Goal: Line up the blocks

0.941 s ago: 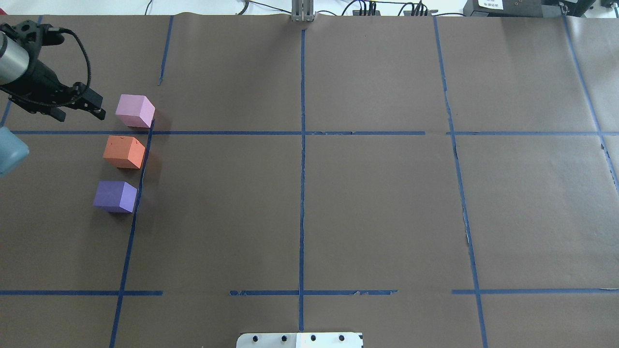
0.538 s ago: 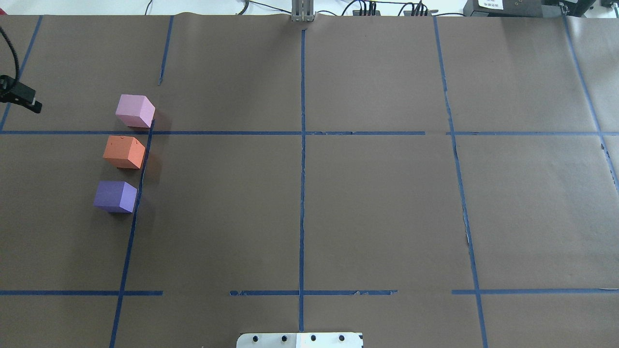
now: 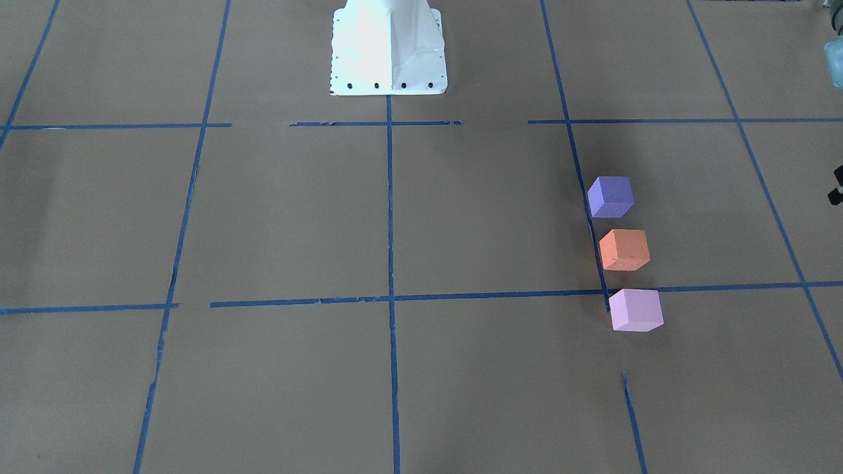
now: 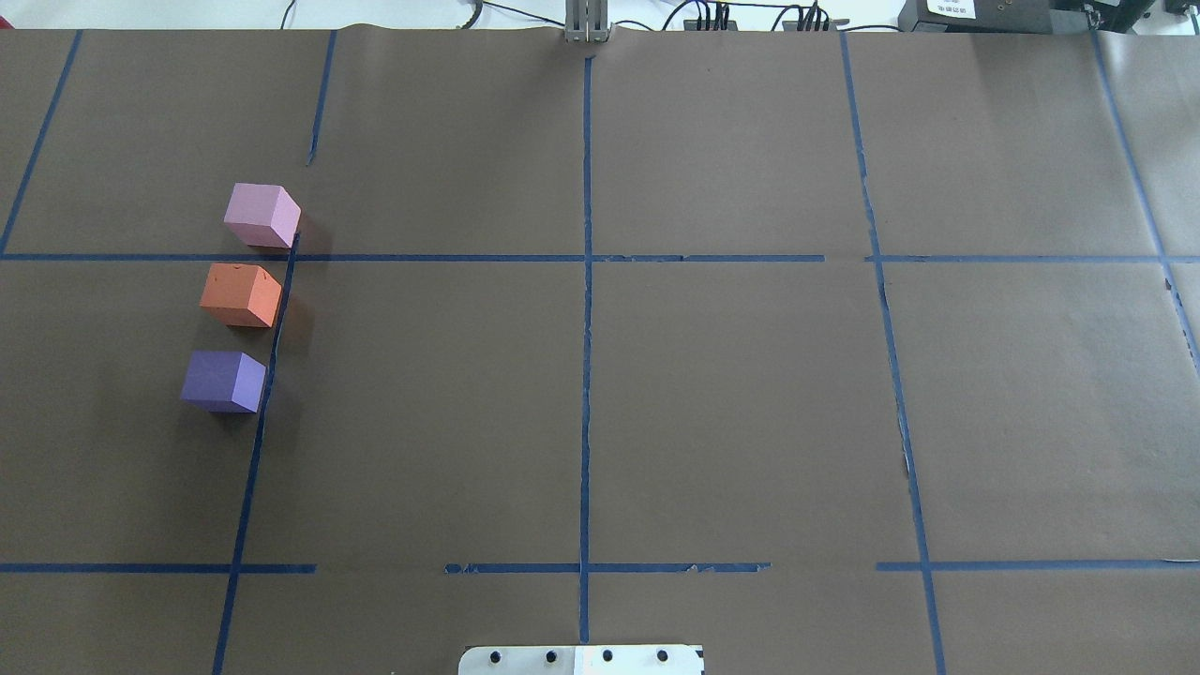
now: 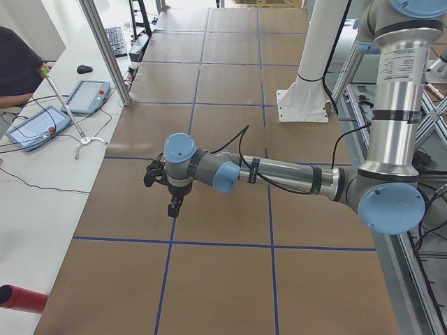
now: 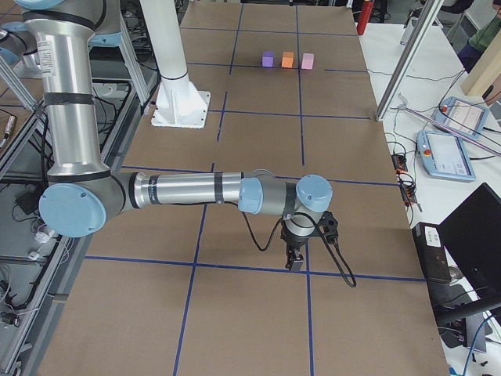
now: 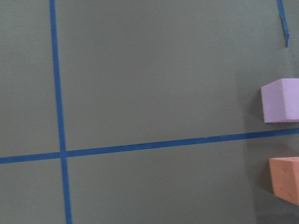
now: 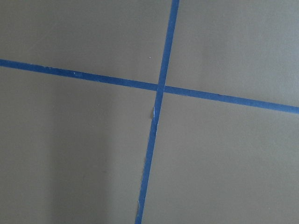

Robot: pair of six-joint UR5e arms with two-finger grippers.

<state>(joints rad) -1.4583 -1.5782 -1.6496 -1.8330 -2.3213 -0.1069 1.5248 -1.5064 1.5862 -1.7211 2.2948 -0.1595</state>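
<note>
Three cubes stand in a straight row along a blue tape line on the robot's left side: the pink-lilac block (image 4: pixel 262 215), the orange block (image 4: pixel 241 294) and the violet-blue block (image 4: pixel 223 381). They also show in the front view as the violet block (image 3: pixel 610 196), the orange block (image 3: pixel 625 249) and the pink block (image 3: pixel 635 309). The left wrist view shows the pink block (image 7: pixel 280 100) and the orange block (image 7: pixel 285 184) at its right edge. My left gripper (image 5: pixel 172 206) hangs above the table away from the row. My right gripper (image 6: pixel 295 259) is far off at the other end. I cannot tell whether either is open or shut.
The table is covered with brown paper (image 4: pixel 731 403) marked by a blue tape grid. The white robot base (image 3: pixel 388 49) stands at the near middle edge. Tablets and cables (image 6: pixel 454 153) lie on the white bench beyond the paper. A person (image 5: pixel 17 70) sits there.
My left gripper has drawn back to the left, away from the pink block, and has left the overhead view. The three blocks have not moved.
</note>
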